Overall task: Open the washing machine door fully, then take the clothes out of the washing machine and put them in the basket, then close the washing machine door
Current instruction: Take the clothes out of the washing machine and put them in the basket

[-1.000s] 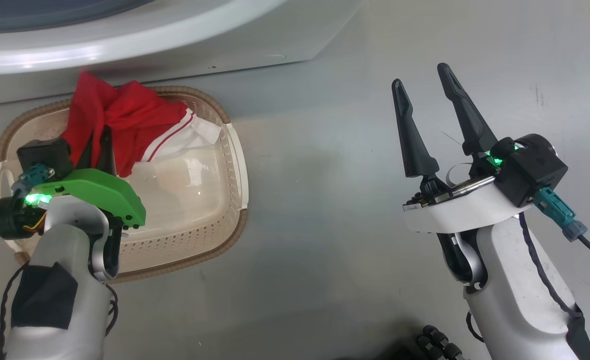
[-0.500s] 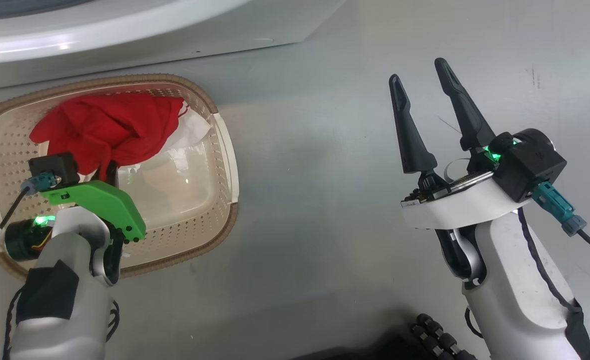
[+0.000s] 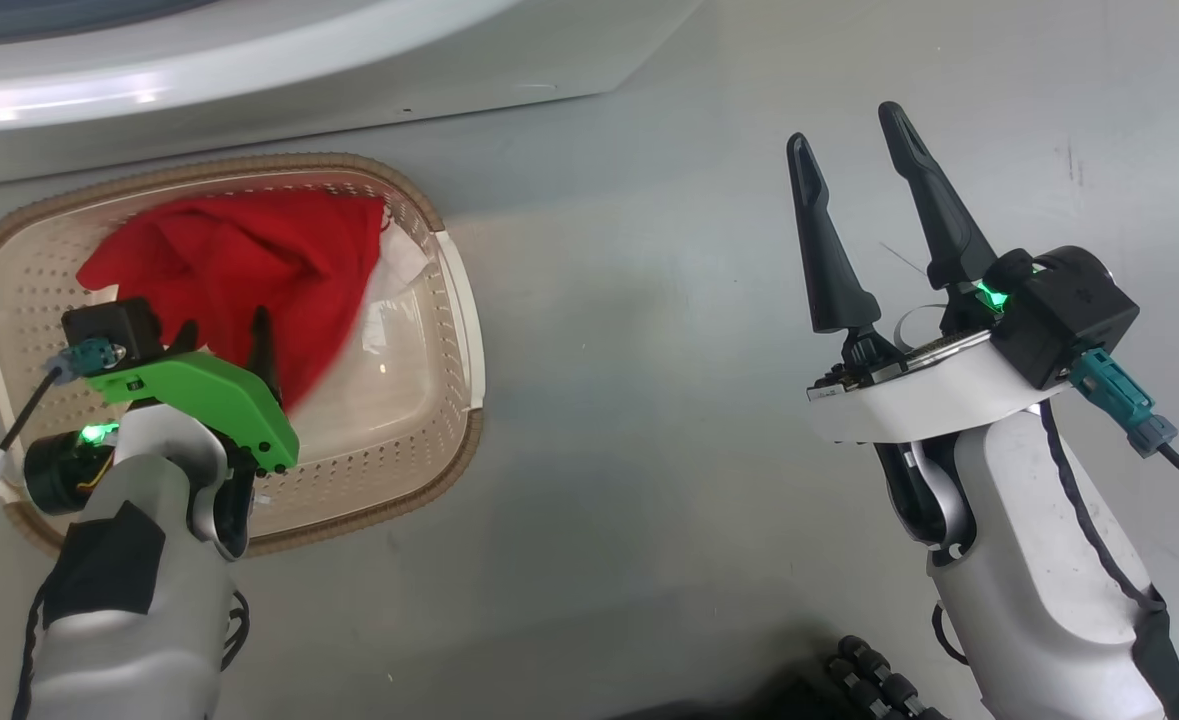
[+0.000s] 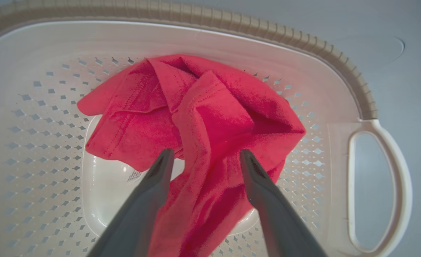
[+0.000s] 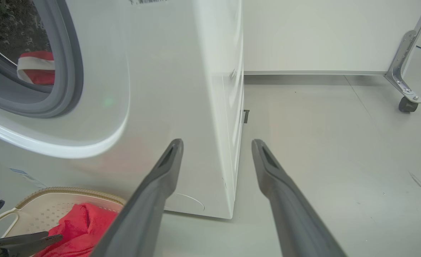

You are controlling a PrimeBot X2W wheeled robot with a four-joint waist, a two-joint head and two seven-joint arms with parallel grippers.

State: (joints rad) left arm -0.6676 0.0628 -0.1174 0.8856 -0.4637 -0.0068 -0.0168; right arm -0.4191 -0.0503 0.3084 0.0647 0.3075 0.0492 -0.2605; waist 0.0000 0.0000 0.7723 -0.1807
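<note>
Clothes [image 3: 239, 260] lie in the basket [image 3: 249, 162], heaped toward its far edge, the side next to the washing machine [image 3: 249, 60]. The basket stands on the floor [image 3: 649, 350], just in front of the machine. The left tool [image 3: 224, 345] hangs over the basket's near-left part with its fingers spread and their tips at the near edge of the red heap.

In the left wrist view the clothes [image 4: 203, 107] bunch in the middle of the basket [image 4: 267, 34]. A fold runs down between the parted fingers of the left tool [image 4: 206, 153]. I cannot tell whether either finger touches the cloth.

The right tool [image 3: 844, 130] is over the floor, well to the right of the basket, fingers spread. In its wrist view the right tool [image 5: 217, 142] points at the machine's [image 5: 181, 71] front right corner. Red-and-white fabric [image 5: 35, 67] sits in the drum behind the grey gasket [image 5: 67, 71]. The basket [image 5: 71, 191] with the clothes [image 5: 78, 225] is at the lower left.
</note>
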